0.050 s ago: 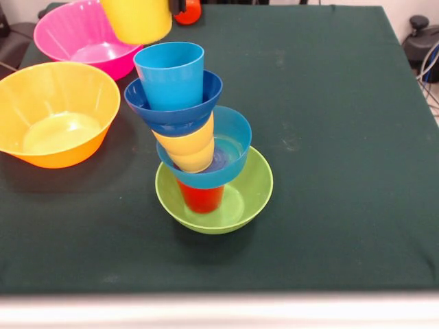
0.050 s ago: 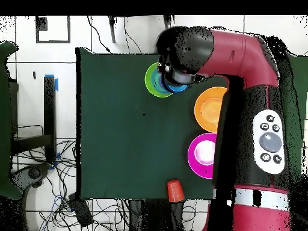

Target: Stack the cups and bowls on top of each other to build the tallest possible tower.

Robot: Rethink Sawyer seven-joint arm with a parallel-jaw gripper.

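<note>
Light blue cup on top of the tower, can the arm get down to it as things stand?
Probably yes: the arm is right over the tower, and only the yellow cup hangs above the light blue cup.

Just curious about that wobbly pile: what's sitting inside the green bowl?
Inside the green bowl a red cup stands, carrying the light blue bowl and the pieces above. That bowl covers the cup's top.
</note>
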